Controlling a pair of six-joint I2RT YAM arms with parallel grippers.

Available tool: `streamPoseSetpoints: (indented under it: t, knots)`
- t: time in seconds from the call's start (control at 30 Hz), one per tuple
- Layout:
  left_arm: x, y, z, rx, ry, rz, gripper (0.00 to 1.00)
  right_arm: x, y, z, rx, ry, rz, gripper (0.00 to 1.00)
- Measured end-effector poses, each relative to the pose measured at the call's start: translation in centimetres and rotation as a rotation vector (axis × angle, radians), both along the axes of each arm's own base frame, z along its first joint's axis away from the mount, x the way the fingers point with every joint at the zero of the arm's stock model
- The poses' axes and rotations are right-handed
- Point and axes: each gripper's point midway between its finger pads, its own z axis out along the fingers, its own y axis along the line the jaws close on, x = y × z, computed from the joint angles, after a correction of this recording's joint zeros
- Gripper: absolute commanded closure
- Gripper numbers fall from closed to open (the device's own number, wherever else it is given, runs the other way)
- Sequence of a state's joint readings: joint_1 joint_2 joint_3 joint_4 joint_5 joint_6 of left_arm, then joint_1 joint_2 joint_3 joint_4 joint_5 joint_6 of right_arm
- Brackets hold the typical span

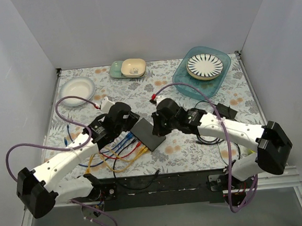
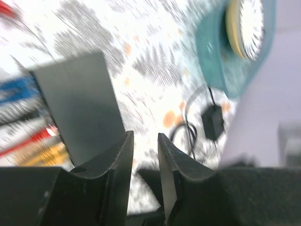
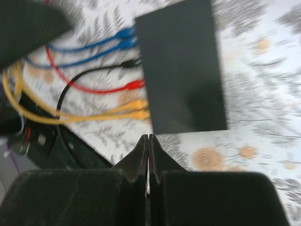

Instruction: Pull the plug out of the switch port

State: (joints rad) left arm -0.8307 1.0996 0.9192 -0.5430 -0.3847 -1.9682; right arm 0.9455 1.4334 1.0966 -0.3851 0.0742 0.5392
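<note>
Both arms were over the floral tablecloth (image 1: 196, 151), converging on the network switch (image 3: 181, 66), a flat matte black box lying flat near the middle front of the table.

- Ports (image 3: 139, 70): in a row along one edge of the box, the edge facing the left arm in the top view.
- All six leads were seated: two blue plugs (image 3: 126, 37), a black plug (image 3: 130, 62), a red plug (image 3: 136, 84) and two yellow plugs (image 3: 139, 107). Their cables trailed loose toward the near edge.
- Left gripper (image 2: 143, 136): fingers a narrow gap apart with nothing between them. It was above the box's far side, with the blue plugs closest.
- Right gripper (image 3: 148, 137): fingers pressed together and empty, just off the box's near end, with the yellow plugs closest.
- Both wrist views were blurred, so the latch tabs could not be made out.

Judged step: approach. No plug had been gripped and none was out. Which plug was the target could not be told.

Next move, as I read it: one gripper must open, drop to the port edge, straddle a single plug body without catching its neighbours, then pull straight out along the port's line. The other gripper should probably press the box down. It looked light and could slide with the pull.
</note>
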Motion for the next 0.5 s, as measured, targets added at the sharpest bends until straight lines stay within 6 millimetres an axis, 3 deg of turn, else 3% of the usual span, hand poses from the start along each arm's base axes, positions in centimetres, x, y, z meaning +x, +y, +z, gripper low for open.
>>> streamPoseSetpoints:
  t: [0.07,0.23,0.33,0.5]
  knots:
    - [1.8,2.0,-1.0,0.043,0.026,0.07,0.73,-2.4,1.1,-0.9,0.028,0.037,0.077,0.99]
    - [3.2,7.6,-8.3,0.227,0.225,0.205,0.75,-8.1,3.3,-6.2,-0.042,0.179,0.252,0.99]
    - [2.1,9.6,-11.7,0.301,0.321,0.223,0.75,-9.4,3.6,-7.9,-0.078,0.221,0.282,0.99]
    - [0.6,10.3,-14.1,0.348,0.391,0.201,0.75,-8.7,3.0,-9.9,-0.132,0.251,0.23,0.99]
